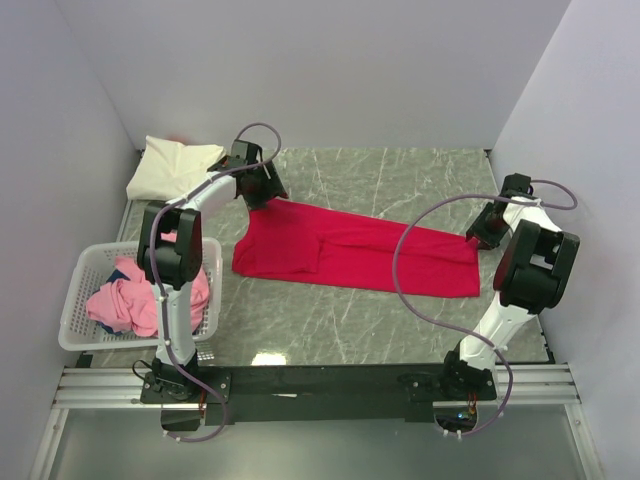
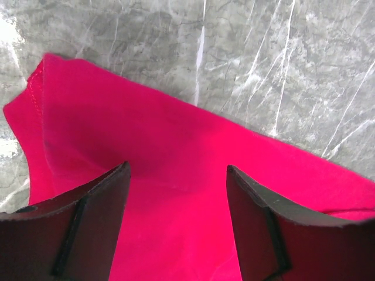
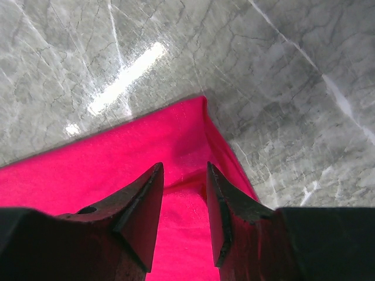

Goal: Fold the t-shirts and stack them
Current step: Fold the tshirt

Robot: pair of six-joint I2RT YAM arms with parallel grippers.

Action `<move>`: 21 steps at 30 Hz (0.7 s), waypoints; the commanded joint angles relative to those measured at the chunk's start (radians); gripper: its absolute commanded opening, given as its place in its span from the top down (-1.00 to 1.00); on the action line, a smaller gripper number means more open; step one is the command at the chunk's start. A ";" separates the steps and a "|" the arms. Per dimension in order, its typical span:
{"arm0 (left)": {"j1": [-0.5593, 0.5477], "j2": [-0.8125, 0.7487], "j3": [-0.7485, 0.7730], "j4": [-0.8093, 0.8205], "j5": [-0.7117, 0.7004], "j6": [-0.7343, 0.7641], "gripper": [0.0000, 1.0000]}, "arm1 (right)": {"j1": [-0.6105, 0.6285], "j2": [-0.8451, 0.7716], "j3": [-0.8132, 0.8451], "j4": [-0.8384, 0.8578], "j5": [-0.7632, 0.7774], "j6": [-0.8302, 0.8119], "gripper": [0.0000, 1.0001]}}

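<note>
The left jaws stand wide apart, tips down over the red tee (image 2: 176,146). Cloth lies flat in the gap and nothing is pinched. They sit just inside the tee's 11 o'clock corner, where its stitched edge meets the bare counter (image 2: 263,58).

The right jaws are only narrowly parted, tips down on the same red cloth just inside its 3 o'clock corner. A small crease runs between them, but I see no fabric clamped.

I judge that the two sets of jaws are posted at opposite ends so the tee can be taken by its corners and folded evenly, not dragged from one side.

The red tee lies spread across the middle of the counter as a long, narrow band running from 10 o'clock towards 3 o'clock. An overlapped layer shows in its left part. That shape suggests the sides are already turned in and an end-over-end fold is what remains, so the grip at each end makes sense.

Further out, a cream tee (image 1: 175,168) sits folded in the 10 o'clock corner. It is probably the base of the stack, parked well apart from the working patch.

At 8 o'clock a white basket (image 1: 72,300) holds crumpled pink tees (image 1: 135,300). They lie close to the left side, presumably awaiting their turn.
</note>
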 commanded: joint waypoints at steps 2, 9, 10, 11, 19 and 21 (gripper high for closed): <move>0.001 0.007 -0.007 0.029 0.019 0.002 -0.43 | 0.012 0.012 0.017 -0.017 0.022 -0.015 0.15; 0.001 0.006 -0.028 0.040 0.024 0.008 -0.43 | 0.032 0.006 0.000 -0.035 0.032 -0.015 0.21; 0.001 0.006 -0.034 0.043 0.025 0.010 -0.43 | 0.035 0.006 -0.005 -0.037 0.035 -0.015 0.23; 0.001 0.007 -0.037 0.043 0.027 0.010 -0.43 | 0.037 0.008 -0.006 -0.041 0.037 -0.015 0.24; 0.004 -0.010 -0.076 0.051 0.027 0.027 -0.43 | 0.048 -0.021 -0.035 -0.070 0.049 -0.019 0.34; 0.004 -0.022 -0.094 0.058 0.027 0.025 -0.42 | 0.051 -0.032 -0.051 -0.075 0.046 -0.016 0.35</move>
